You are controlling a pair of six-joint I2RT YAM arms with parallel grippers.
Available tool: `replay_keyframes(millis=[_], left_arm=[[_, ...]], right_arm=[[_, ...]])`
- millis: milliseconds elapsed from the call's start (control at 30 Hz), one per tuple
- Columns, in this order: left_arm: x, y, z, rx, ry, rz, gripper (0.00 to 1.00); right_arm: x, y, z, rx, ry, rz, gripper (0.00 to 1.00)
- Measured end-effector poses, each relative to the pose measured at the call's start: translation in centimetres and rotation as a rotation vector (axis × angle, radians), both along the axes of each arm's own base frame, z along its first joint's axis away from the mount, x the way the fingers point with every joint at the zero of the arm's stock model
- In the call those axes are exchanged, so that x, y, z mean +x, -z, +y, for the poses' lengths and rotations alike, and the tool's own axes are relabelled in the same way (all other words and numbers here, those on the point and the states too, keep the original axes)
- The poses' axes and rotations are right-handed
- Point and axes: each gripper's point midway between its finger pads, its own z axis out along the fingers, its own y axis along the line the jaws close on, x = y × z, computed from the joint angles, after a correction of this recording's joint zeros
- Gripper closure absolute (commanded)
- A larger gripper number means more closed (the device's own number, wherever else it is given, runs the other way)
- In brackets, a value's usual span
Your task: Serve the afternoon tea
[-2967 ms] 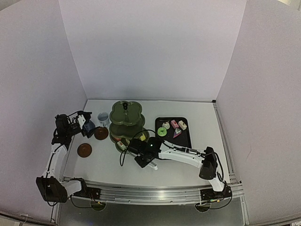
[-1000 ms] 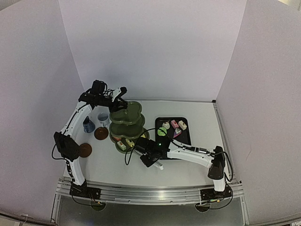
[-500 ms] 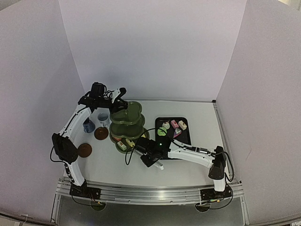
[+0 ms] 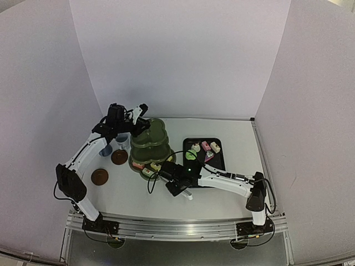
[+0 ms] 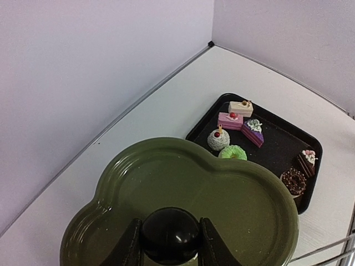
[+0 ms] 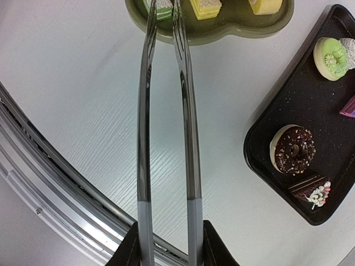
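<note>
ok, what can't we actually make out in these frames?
- Right wrist: the tips of the tongs and the green-layered cake are cut by the top edge; grip unclear.
- Left wrist: the stand shows only its top tier, lower tiers hidden beneath; the left pincer at the knob is cut by the bottom edge.
- Top external: the dark-blue cup is partly behind the left arm; the served cakes are too small to tell apart.

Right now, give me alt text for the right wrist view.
The right end effector holds long metal tongs, tips at a green-and-white cake on the olive-green scalloped stand. At right, a black rectangular tray carries a chocolate ring cake.
</note>
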Motion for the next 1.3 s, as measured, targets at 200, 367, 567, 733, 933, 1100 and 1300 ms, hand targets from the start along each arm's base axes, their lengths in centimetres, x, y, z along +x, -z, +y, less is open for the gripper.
replay_keyframes(millis=[200,367,567,733,933,1100,1300], left_arm=[[0.8,0.1,0.2,-0.008,-0.171,0.041,1.00],[1.3,0.2,0.5,-0.032,-0.304,0.078,1.00],[0.9,0.2,-0.2,-0.010,-0.446,0.056,1.00],[0.6,0.1,0.3,-0.014,-0.580,0.064,1.00],[0.9,0.1,2.4,-0.022,-0.764,0.133,1.00],[0.6,0.2,3.2,-0.025,-0.863,0.142,1.00],[0.2,0.3,3.0,-0.023,-0.915,0.174,1.00]], right_arm=[[0.1,-0.1,0.0,0.004,0.005,-0.007,0.72],[0.1,-0.5,-0.2,0.015,0.011,-0.014,0.72],[0.1,-0.7,-0.4,0.021,0.020,-0.018,0.72],[0.1,-0.3,-0.5,0.017,0.028,-0.015,0.72],[0.2,-0.1,-0.4,0.026,0.034,-0.018,0.72],[0.1,-0.5,-0.7,0.039,0.037,-0.022,0.72],[0.1,-1.0,-0.9,0.052,0.041,-0.029,0.73]])
